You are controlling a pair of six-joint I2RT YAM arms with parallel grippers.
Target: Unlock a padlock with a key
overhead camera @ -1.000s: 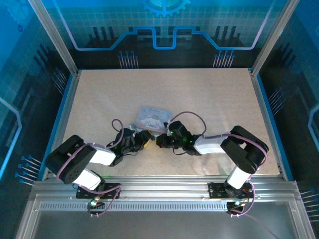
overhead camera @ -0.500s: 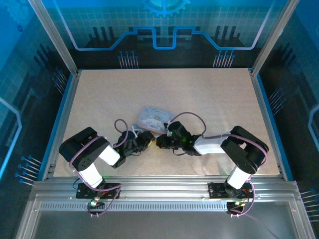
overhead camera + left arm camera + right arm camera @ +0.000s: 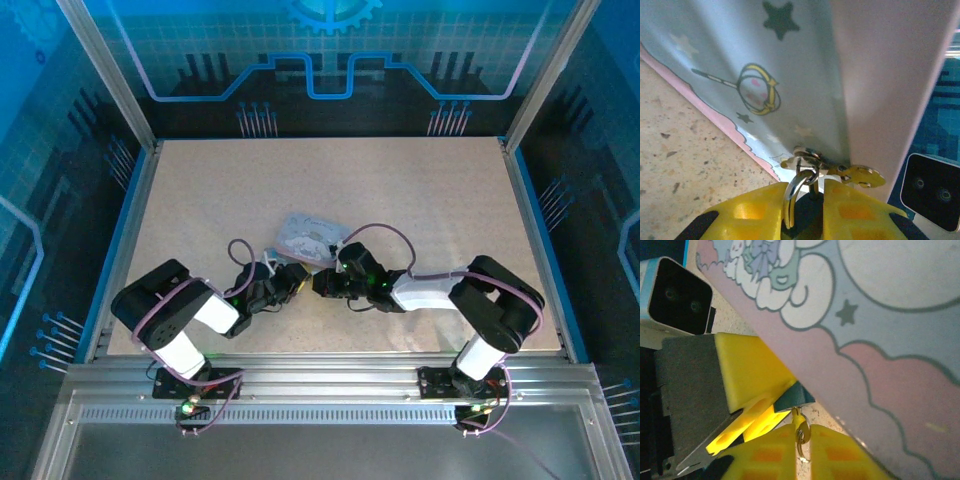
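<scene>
- Top view: left gripper (image 3: 292, 277) and right gripper (image 3: 320, 284) meet tip to tip just in front of the tin (image 3: 305, 236) on the table (image 3: 400, 190). The dark wrists cover the gap between them, so we cannot make out anything that small from above.
- Left wrist: the padlock (image 3: 794, 189) sits at the tin's (image 3: 790, 75) lower edge. Its silvery loop rises between the fingers (image 3: 750, 210), and its dark body is sunk in shadow and cut off by the frame.
- The left gripper (image 3: 812, 190) is closing on the padlock, with a pad on each side of it.
- A gold scalloped tab (image 3: 860, 175) lies along the tin's rim beside the loop. We cannot tell what it is.
- Right wrist: the key (image 3: 799, 426), a thin stem with a small ring, stands in the narrow slot of the right gripper (image 3: 802, 432). We cannot tell whether the pads pinch it.
- The key's tip points at a dark wedge (image 3: 795, 396), which we read as the padlock, and its far end is hidden there.
- Materials: the fingers are yellow with a moulded grid. The tin (image 3: 880, 315) is smooth, pale blue and pink, printed with stars and clouds. The table (image 3: 685, 145) is speckled beige.
</scene>
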